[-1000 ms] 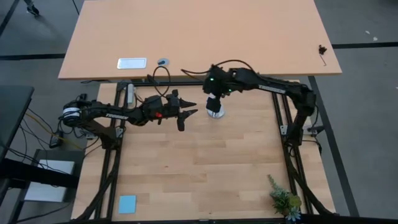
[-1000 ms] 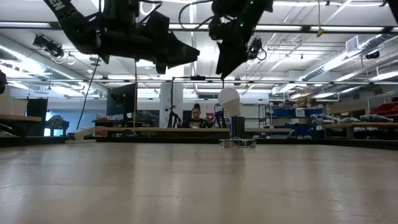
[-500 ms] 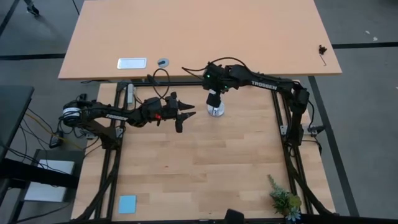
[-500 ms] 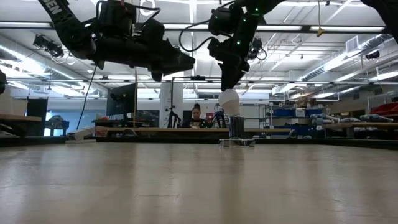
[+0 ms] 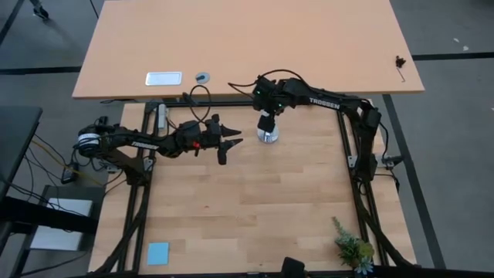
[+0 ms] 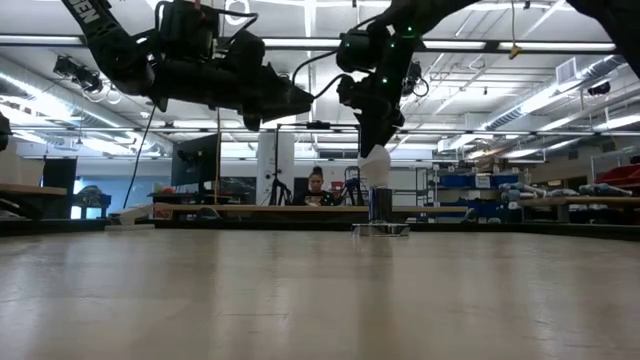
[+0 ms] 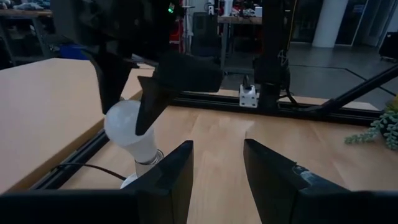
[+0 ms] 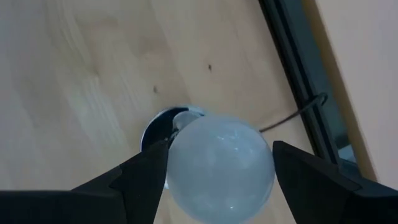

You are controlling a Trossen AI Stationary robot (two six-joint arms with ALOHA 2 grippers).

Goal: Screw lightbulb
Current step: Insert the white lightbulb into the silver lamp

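Observation:
The white lightbulb [image 5: 267,133] stands with its screw base in the round silver socket disc [image 8: 155,127] on the wooden table, leaning a little in the left wrist view [image 7: 127,127]. My right gripper [image 5: 266,123] points down over it, its two fingers on either side of the glass [image 8: 221,165]. My left gripper [image 5: 235,141] is open and empty, held above the table to the left of the bulb and pointing at it [image 7: 217,162]. My right gripper holds its two fingers open around the bulb's glass dome [image 8: 177,155], not yet closed on it, at the widest part. The fingers come from above, pointing down. The bulb stays with its base in the socket on the table, slightly tilted [image 6: 375,165].
The socket's black cord [image 8: 292,115] runs to the black frame rail at the far edge. On the far table lie a white slab [image 5: 164,78] and a small round piece [image 5: 202,76]. A blue square [image 5: 158,252] and a small plant [image 5: 353,249] are near the front edge.
My right gripper has come down from above the bulb until its fingers stand around the glass dome, drifting slightly toward the table's far edge. The bulb stays in the socket.

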